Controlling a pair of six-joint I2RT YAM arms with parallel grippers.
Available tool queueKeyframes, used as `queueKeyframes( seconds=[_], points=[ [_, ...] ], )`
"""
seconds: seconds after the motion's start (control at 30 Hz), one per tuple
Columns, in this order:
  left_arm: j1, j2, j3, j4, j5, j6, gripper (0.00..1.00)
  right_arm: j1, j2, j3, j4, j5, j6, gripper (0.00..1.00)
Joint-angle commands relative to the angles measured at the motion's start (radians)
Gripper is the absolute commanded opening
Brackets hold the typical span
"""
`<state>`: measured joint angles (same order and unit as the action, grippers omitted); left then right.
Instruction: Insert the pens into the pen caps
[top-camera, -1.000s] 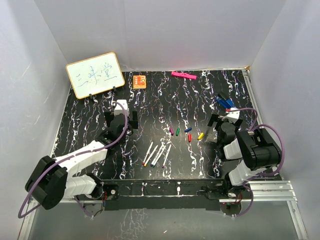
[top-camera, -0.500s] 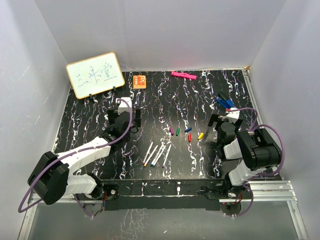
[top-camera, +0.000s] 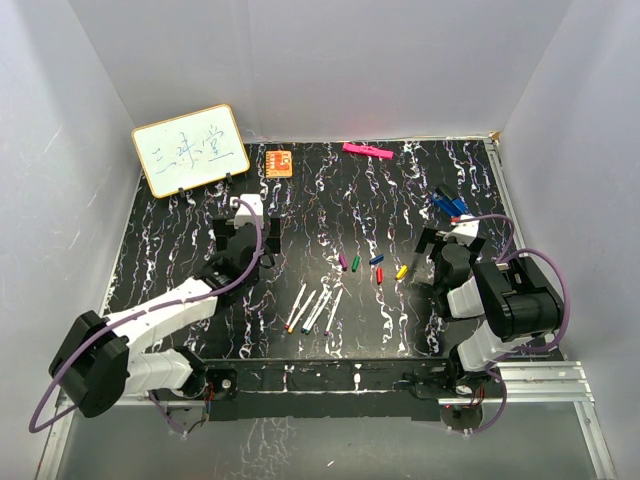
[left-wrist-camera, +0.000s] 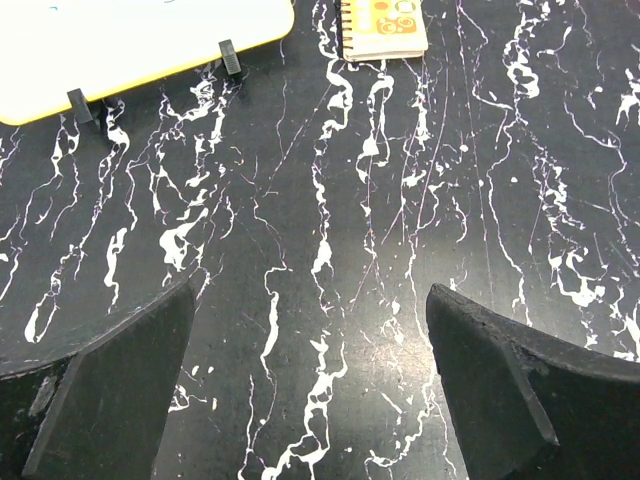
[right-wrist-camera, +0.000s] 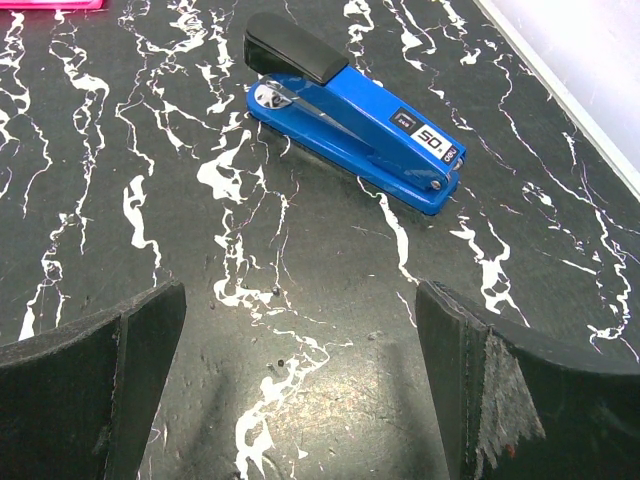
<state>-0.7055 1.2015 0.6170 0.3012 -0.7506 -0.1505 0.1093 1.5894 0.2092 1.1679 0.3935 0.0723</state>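
While the left claw (left-wrist-camera: 310, 300) and right claw (right-wrist-camera: 300, 300) gape empty, the blue stapler (right-wrist-camera: 350, 125) reads "SDI".

Black white-veined marble table (top-camera: 330, 210), far left a yellow-framed whiteboard (top-camera: 190, 149) with blue writing on black feet, orange spiral notepad (top-camera: 279, 162) just right of it, pink bar (top-camera: 366, 151) far centre, blue black-topped stapler (right-wrist-camera: 355, 130) right side.

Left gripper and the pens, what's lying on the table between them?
Nothing. In the top view, only bare marbled table separates the left gripper, its jaws open, from the pens.
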Motion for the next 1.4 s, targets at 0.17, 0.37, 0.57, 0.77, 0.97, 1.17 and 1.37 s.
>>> queueKeyframes(
  seconds=[0.17,0.37,0.57,0.77,0.97,1.17,1.37],
  points=[
    [-0.004,-0.021,0.086,-0.165,0.066,-0.068,0.96,0.001,-0.081,0.323,-0.453,-0.017,-0.014,0.98],
    [-0.005,-0.040,0.111,-0.297,0.065,-0.156,0.98,0.002,-0.093,0.515,-0.738,0.007,0.157,0.98],
    [-0.005,-0.101,0.075,-0.392,0.064,-0.278,0.98,0.003,-0.168,0.573,-0.864,0.135,0.374,0.98],
    [-0.004,-0.027,0.122,-0.545,0.099,-0.353,0.93,0.004,-0.260,0.528,-0.875,0.096,0.358,0.98],
    [-0.006,0.142,0.247,-0.710,0.219,-0.364,0.60,0.006,-0.395,0.390,-0.732,-0.037,0.293,0.98],
    [-0.012,0.205,0.266,-0.725,0.359,-0.383,0.56,0.006,-0.433,0.391,-0.804,-0.066,0.272,0.98],
    [-0.013,0.110,0.198,-0.656,0.504,-0.358,0.54,0.007,-0.400,0.462,-0.916,-0.114,0.331,0.98]
  ],
)
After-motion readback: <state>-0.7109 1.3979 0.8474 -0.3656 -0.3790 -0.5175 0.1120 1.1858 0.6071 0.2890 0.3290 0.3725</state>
